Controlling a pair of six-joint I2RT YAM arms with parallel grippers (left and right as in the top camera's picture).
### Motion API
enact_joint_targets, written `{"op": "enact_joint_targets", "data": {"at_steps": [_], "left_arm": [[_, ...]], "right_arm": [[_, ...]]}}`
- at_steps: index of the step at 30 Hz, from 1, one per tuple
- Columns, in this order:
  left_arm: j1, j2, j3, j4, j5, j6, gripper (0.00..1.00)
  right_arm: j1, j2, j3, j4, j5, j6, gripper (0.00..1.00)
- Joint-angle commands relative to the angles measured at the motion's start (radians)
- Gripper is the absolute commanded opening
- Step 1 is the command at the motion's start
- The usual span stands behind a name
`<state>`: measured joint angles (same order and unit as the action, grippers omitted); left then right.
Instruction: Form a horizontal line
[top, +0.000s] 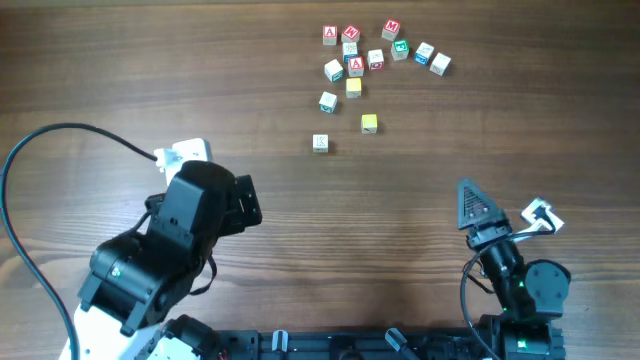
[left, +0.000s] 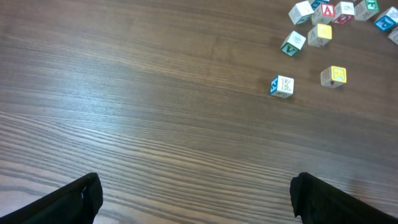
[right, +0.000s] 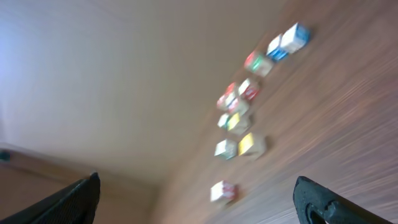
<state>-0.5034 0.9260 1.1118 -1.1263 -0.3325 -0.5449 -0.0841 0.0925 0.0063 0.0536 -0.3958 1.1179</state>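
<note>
My left arm (top: 195, 215): bulky matte-black housings, white base shell (top: 95, 325), white connector block (top: 187, 152), long black cable (top: 60, 126) looping off it. My right arm (top: 520, 285): slimmer, black, green LED (top: 521, 288), grey triangular finger piece (top: 478, 205), white plug (top: 543, 214) with thin wires. My finger pads (left: 71, 202): plain black.
</note>
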Motion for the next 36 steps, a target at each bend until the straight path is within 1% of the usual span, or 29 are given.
{"op": "enact_joint_targets", "data": {"at_steps": [1, 3, 6, 9, 10, 11, 13, 15, 16, 17, 18, 19, 21, 22, 24, 25, 27, 29, 32, 36], "left_arm": [[0.005, 0.026, -0.002, -0.001, 0.010, -0.013, 1.00], [0.005, 0.040, -0.002, -0.001, 0.010, -0.013, 1.00], [0.005, 0.066, -0.002, -0.001, 0.010, -0.013, 1.00], [0.005, 0.090, -0.002, -0.001, 0.010, -0.013, 1.00], [0.005, 0.098, -0.002, -0.001, 0.010, -0.013, 1.00], [0.005, 0.104, -0.002, -0.001, 0.010, -0.013, 1.00], [0.005, 0.112, -0.002, -0.001, 0.010, -0.013, 1.00], [0.005, 0.114, -0.002, -0.020, 0.010, -0.010, 1.00], [0.005, 0.114, -0.002, -0.026, 0.010, -0.010, 1.00], [0.005, 0.114, -0.002, -0.057, 0.010, -0.010, 1.00], [0.005, 0.114, -0.002, -0.089, 0.010, -0.010, 1.00], [0.005, 0.114, -0.002, -0.122, 0.010, -0.010, 1.00], [0.005, 0.114, -0.002, -0.183, 0.010, -0.010, 1.00], [0.005, 0.114, -0.002, -0.185, 0.010, -0.010, 1.00], [0.005, 0.114, -0.002, -0.184, 0.010, -0.010, 1.00], [0.005, 0.114, -0.002, -0.184, 0.010, -0.010, 1.00], [0.005, 0.114, -0.002, -0.184, 0.010, -0.010, 1.00], [0.005, 0.114, -0.002, -0.184, 0.010, -0.010, 1.00], [0.005, 0.114, -0.002, -0.184, 0.010, -0.010, 1.00], [0.005, 0.114, -0.002, -0.184, 0.010, -0.010, 1.00]], "right_arm": [[-0.004, 0.004, 0.005, 0.098, -0.164, -0.094, 0.99], [-0.004, 0.011, 0.026, 0.090, -0.164, -0.106, 0.99], [-0.004, 0.127, 0.122, 0.056, -0.164, -0.234, 0.99], [-0.004, 0.413, 0.305, -0.018, -0.164, -0.433, 1.00], [-0.003, 0.554, 0.403, -0.081, -0.163, -0.533, 0.99], [0.005, 0.668, 0.492, -0.145, -0.156, -0.602, 0.99], [0.064, 0.893, 0.697, -0.291, -0.070, -0.716, 0.99], [0.162, 1.097, 0.923, -0.479, 0.050, -0.824, 1.00], [0.197, 1.161, 1.004, -0.545, 0.075, -0.862, 1.00], [0.243, 1.244, 1.124, -0.631, 0.081, -0.901, 1.00], [0.266, 1.284, 1.175, -0.650, 0.081, -0.900, 1.00], [0.284, 1.309, 1.197, -0.637, 0.082, -0.870, 1.00], [0.289, 1.333, 1.186, -0.592, 0.085, -0.853, 1.00], [0.289, 1.353, 1.178, -0.565, 0.087, -0.859, 1.00], [0.298, 1.441, 1.177, -0.527, 0.172, -0.886, 1.00], [0.315, 1.501, 1.177, -0.497, 0.212, -0.900, 1.00], [0.362, 1.596, 1.177, -0.450, 0.225, -0.935, 1.00], [0.409, 1.684, 1.177, -0.409, 0.340, -0.911, 1.00], [0.444, 1.773, 1.177, -0.373, 0.354, -0.925, 1.00], [0.458, 1.892, 1.178, -0.241, 0.408, -0.939, 0.99]]}}
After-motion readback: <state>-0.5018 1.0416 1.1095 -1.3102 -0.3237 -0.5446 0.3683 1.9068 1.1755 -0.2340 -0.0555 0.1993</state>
